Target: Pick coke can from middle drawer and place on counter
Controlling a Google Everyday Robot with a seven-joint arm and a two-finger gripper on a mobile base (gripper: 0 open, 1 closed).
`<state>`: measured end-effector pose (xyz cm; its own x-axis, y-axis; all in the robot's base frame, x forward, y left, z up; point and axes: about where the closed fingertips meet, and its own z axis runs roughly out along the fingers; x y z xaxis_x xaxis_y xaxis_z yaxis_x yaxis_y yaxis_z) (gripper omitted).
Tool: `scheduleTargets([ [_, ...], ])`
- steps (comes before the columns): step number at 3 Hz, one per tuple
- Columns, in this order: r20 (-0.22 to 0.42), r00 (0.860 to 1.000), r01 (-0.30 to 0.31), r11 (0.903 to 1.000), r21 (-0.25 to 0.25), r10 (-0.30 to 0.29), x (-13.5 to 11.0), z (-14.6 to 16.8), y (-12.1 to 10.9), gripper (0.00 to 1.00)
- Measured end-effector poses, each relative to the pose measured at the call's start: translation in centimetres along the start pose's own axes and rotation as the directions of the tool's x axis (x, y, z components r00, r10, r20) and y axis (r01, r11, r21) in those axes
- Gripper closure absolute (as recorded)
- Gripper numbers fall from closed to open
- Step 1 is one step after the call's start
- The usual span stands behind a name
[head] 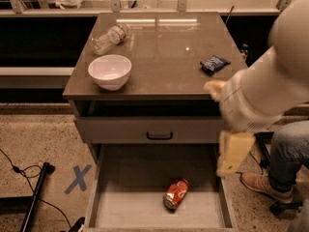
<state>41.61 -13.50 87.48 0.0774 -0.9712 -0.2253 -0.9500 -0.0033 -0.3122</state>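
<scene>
The coke can [175, 193], red-orange with white markings, lies on its side on the floor of the open middle drawer [125, 202], right of centre. The counter [164, 52] is the glossy grey-brown top above it. My white arm reaches in from the right, over the counter's front right corner. Its gripper [234, 152] hangs pale yellow above the drawer's right wall, above and to the right of the can and apart from it.
On the counter are a white bowl [110, 70], a clear plastic bottle [110, 37] lying down and a blue packet [215, 63]. A closed drawer front with a dark handle [159, 135] sits above the open drawer. A person's leg and shoe [282, 163] are at the right.
</scene>
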Motion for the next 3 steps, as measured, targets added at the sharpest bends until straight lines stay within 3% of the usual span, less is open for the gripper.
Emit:
scheduleTargets([
  [1,0.003,1.0,0.014,0.9999,-0.001,-0.014,-0.4,2.8,1.1,0.0],
  [2,-0.043,0.994,0.1,0.9935,-0.055,-0.102,-0.7,6.5,1.0,0.0],
  [3,-0.126,0.949,0.277,0.9548,-0.109,-0.289,2.1,13.1,1.5,0.0],
])
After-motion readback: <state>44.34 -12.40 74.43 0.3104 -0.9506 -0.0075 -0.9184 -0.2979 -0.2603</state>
